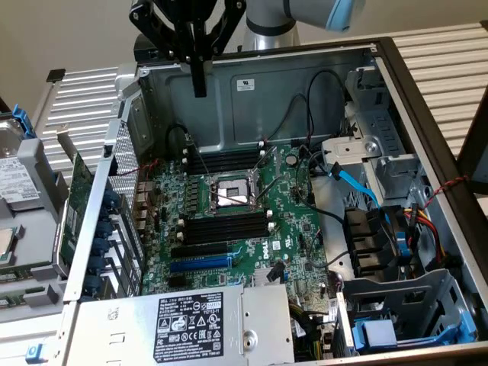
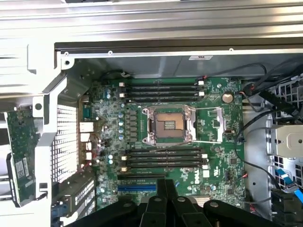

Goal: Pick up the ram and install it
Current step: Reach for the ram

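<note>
The gripper [image 1: 199,88], jaws together and empty, is being held over the case [image 1: 297,103], the ram [image 1: 78,200] lying lengthwise just outside its perforated wall.

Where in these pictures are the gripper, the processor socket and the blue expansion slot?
gripper [image 1: 199,90]: exterior view, tip of its shut fingers.
processor socket [image 1: 231,192]: exterior view, centre of its metal frame.
blue expansion slot [image 1: 200,264]: exterior view, midway along its length.
</note>
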`<action>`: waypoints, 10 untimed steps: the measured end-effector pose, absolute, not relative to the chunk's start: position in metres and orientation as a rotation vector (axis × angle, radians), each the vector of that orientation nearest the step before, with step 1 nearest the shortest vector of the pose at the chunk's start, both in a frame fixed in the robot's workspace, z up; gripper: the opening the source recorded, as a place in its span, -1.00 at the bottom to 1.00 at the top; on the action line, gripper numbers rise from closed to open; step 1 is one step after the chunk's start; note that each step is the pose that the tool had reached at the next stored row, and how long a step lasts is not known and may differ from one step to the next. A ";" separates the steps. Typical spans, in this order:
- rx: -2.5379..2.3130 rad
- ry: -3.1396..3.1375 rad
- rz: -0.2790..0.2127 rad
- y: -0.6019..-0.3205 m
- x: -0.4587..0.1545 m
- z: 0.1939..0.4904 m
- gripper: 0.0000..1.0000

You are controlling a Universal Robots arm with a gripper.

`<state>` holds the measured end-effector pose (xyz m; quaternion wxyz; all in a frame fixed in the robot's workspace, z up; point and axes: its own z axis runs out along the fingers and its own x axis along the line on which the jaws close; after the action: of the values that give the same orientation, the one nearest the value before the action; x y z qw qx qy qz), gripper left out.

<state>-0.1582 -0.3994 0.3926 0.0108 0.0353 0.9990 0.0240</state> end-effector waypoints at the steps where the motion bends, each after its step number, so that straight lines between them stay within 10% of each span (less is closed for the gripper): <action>1: 0.110 3.117 0.075 -0.399 -0.161 0.393 -0.79; 10: 0.110 3.117 0.075 -0.400 -0.193 0.393 -0.79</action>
<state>-0.1928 -0.4002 0.3926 0.0110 0.0354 0.9990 0.0240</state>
